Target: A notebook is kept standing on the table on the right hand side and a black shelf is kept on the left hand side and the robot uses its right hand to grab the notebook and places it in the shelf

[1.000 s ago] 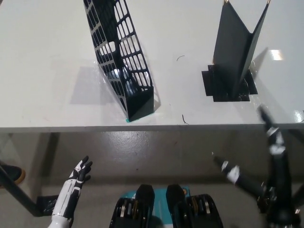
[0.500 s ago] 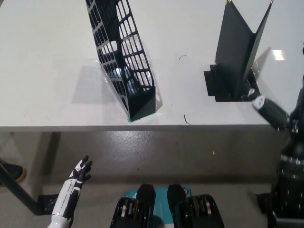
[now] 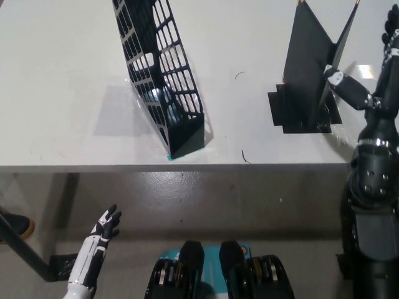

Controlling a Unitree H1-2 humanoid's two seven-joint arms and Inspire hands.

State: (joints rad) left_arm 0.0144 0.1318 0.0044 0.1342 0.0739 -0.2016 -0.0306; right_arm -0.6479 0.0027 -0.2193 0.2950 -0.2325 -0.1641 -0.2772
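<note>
1. The notebook [image 3: 310, 62] is black and stands upright, opened in a V, on the right part of the white table [image 3: 62, 75]. It sits a bit back from the front edge, and its top runs up to the far edge of the shot.
2. Under the notebook there's a dark rectangular patch [image 3: 293, 115] on the tabletop. Could be a base or tape, I can't tell which.
3. The right hand [image 3: 368, 81], the black one, is up over the right end of the table, right beside the notebook's right cover. Fingers are spread: one [image 3: 343, 84] reaches toward that cover and looks like it's at or touching it, another [image 3: 389, 34] sticks up near the right edge of the picture. It isn't wrapped around anything, so loose and not gripping.
4. The black forearm drops from that hand down past the front edge of the table at the lower right.
5. The black shelf [image 3: 163, 81] is the mesh magazine-holder kind, on the left-middle of the table. Its closed low end sits nearly at the front edge and it runs back toward the far edge. Nothing inside that I can see, and it's well apart from the notebook.
6. A small dark squiggle [image 3: 243, 156] lies on the table near the front edge, between shelf and notebook.
7. The left hand [image 3: 106, 227], white with dark fingers, hangs below table level at the lower left, fingers apart, holding nothing.
</note>
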